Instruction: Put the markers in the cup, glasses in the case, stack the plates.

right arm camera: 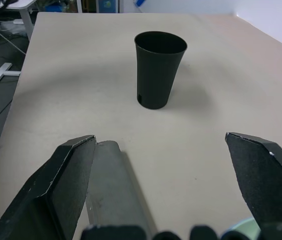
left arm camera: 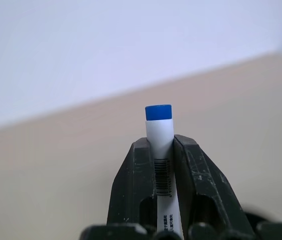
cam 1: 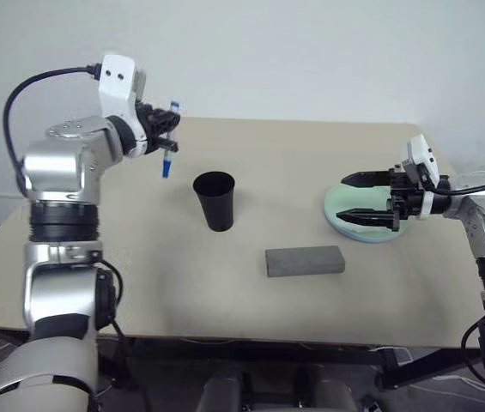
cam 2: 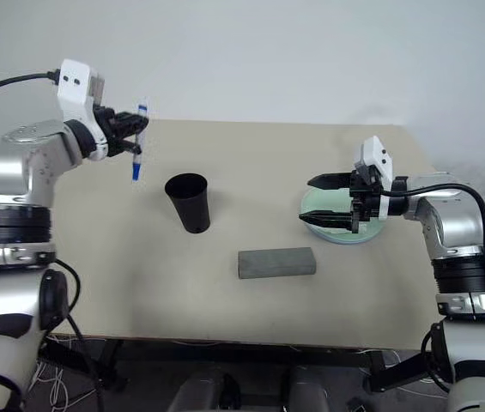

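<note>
One blue-capped marker (cam 1: 168, 142) pinched upright in left gripper (cam 1: 166, 137), beside cup (cam 1: 215, 200); right gripper (cam 1: 355, 196) spread wide, empty — seemingly over stacked plates (cam 1: 335, 209).

The left pincer (left arm camera: 164, 160) clamps a blue-ended white marker (left arm camera: 159, 131) above the table (left arm camera: 56, 175).

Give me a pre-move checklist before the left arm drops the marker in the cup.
1. Left pincer shut on blue-capped marker: ok.
2. Marker roughly upright: ok.
3. Black cup upright, mouth open: ok.
4. Marker over the cup mouth: not ok, it is off to the cup's left.
5. Right pincer open, over the stacked plates, away from cup: ok.
6. Cup contents: cannot tell.
</note>
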Robot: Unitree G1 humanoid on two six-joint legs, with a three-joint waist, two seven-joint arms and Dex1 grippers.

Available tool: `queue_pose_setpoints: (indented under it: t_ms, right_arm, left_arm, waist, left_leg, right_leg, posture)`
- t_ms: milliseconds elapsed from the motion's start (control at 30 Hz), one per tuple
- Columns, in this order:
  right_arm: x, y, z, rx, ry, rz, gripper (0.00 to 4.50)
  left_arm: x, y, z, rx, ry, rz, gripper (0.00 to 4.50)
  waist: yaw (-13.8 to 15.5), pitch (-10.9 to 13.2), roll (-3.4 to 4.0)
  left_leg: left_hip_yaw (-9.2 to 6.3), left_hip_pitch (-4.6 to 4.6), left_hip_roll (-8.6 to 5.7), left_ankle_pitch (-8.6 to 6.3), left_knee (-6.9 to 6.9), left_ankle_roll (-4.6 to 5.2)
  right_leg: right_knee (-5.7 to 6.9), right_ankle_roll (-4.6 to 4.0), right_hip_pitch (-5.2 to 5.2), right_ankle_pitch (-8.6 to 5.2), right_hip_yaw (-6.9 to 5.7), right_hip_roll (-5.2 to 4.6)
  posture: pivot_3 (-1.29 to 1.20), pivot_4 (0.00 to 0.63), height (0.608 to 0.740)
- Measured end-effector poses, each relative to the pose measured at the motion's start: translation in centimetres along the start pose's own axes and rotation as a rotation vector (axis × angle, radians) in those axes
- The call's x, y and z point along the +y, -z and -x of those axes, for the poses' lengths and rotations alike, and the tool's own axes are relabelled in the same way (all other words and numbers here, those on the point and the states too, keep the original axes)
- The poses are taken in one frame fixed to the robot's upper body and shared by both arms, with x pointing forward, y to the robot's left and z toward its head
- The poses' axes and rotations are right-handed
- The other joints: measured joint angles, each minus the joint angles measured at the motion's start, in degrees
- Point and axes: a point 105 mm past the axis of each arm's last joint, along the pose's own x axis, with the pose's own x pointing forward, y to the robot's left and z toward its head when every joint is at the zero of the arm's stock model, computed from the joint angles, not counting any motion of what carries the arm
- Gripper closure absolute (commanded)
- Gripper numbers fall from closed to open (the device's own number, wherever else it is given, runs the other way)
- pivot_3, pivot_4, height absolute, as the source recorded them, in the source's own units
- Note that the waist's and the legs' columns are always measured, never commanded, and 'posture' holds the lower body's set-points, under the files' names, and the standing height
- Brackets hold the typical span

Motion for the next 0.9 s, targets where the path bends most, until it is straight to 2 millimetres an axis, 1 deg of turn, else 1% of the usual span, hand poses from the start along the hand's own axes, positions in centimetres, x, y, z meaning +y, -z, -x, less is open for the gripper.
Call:
queue_pose_setpoints:
  t_ms: [100, 167, 300, 400, 533, 733, 900]
  right_arm:
    - [0.0, 0.0, 0.0, 0.0, 0.001, 0.0, 0.0]
    - [0.0, 0.0, 0.0, 0.0, 0.002, 0.0, 0.0]
    - [-0.1, 0.0, 0.0, 0.0, 0.006, 0.0, 0.0]
    - [-0.1, 0.0, 0.0, 0.0, 0.01, 0.0, 0.0]
    - [-0.1, 0.0, 0.0, -0.001, 0.011, 0.001, 0.0]
    - [-0.2, 0.0, 0.0, -0.001, 0.016, 0.001, 0.0]
    - [-0.2, 0.0, 0.0, -0.001, 0.018, 0.0, 0.0]
  left_arm:
    - [-0.6, -0.2, -0.7, -0.065, -0.008, 0.009, 4.39]
    - [-0.8, 0.2, -0.9, -0.092, -0.015, 0.004, 4.39]
    - [-1.1, 2.0, -1.3, -0.091, -0.02, 0.029, 4.39]
    - [-1.5, 2.7, -1.6, -0.095, -0.014, 0.043, 4.39]
    - [-2.1, 3.3, -1.8, -0.105, -0.009, 0.067, 4.39]
    - [-3.2, 3.2, -2.2, -0.152, 0.029, 0.092, 4.39]
    - [-4.2, 4.5, -2.3, -0.132, 0.069, 0.106, 4.39]
  waist:
    - [0.0, 0.0, 0.0]
    - [-0.1, 0.0, 0.01]
    - [0.0, 0.0, 0.01]
    - [0.0, 0.0, 0.01]
    - [0.1, 0.0, -0.01]
    - [0.0, 0.0, 0.0]
    - [0.0, 0.0, 0.0]
  left_leg:
    - [0.01, 0.02, 0.03, 0.01, 0.01, 0.0]
    - [0.01, 0.06, 0.03, 0.01, 0.03, 0.01]
    - [0.0, 0.06, 0.05, -0.09, 0.17, 0.21]
    - [-0.01, 0.05, 0.04, -0.18, 0.24, 0.39]
    - [-0.01, 0.03, 0.03, -0.19, 0.28, 0.43]
    - [-0.03, 0.04, 0.04, -0.2, 0.28, 0.43]
    - [-0.02, 0.04, 0.04, -0.2, 0.28, 0.43]
  right_leg:
    - [0.01, 0.04, 0.04, 0.03, 0.0, 0.09]
    - [0.02, 0.05, 0.1, 0.03, 0.0, 0.11]
    - [0.02, 0.05, 0.16, 0.03, 0.0, 0.12]
    - [0.0, 0.05, 0.21, 0.03, 0.0, 0.09]
    - [-0.02, 0.07, 0.23, 0.05, 0.0, 0.07]
    - [0.02, 0.11, 0.2, 0.07, -0.01, 0.09]
    - [0.01, 0.11, 0.22, 0.08, -0.01, 0.1]
  posture:
    - [0.0, 0.0, 0.727]
    - [0.0, 0.0, 0.727]
    - [0.0, 0.0, 0.727]
    - [0.0, 0.0, 0.727]
    - [0.0, 0.0, 0.727]
    - [0.0, 0.0, 0.727]
    - [0.0, 0.0, 0.727]
